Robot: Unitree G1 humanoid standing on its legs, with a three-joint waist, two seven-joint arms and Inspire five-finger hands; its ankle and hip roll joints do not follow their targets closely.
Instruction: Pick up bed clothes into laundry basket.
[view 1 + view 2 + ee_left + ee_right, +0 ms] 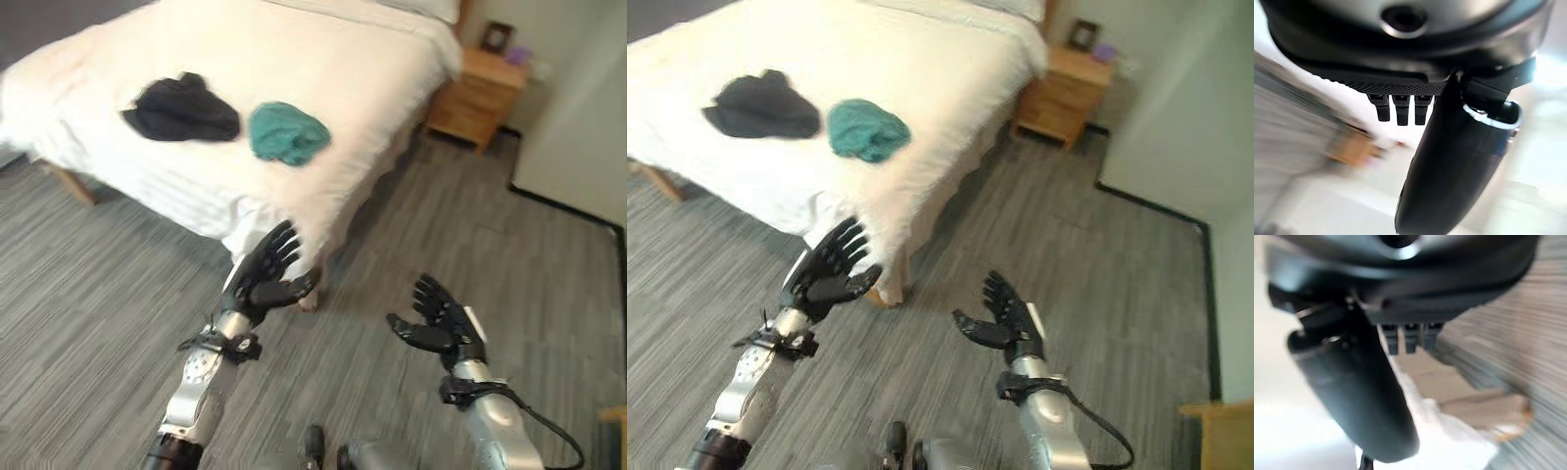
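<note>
**Q:** Looking down from the robot's head, what is laid out, biggest thing first?

**A:** A white bed (pixel 294 88) fills the far left, its near corner reaching toward the robot. A grey striped floor (pixel 470 245) covers the rest. A wooden nightstand (pixel 480 93) stands far right of the bed. On the bedspread lie two crumpled garments, just beside each other: a black garment (pixel 181 110) to the left, a teal garment (pixel 286 132) to the right. I see no laundry basket.

**Q:** And the hands?

**A:** Both are raised over the floor, short of the bed, and hold nothing. The left hand (pixel 263 274) has fingers spread straight, near the bed's corner. The right hand (pixel 439 318) sits further right, fingers loosely extended, well apart from the clothes.

**Q:** How should the step in hand go?

**A:** I judge it to be the approach. The robot likely needs to step nearer before reaching. The teal garment lies closer to the bed's near edge, so it seems the easier first pick. Gathering a bunched fold from above, with the fingers closing deep into the cloth, should keep it from slipping.
</note>
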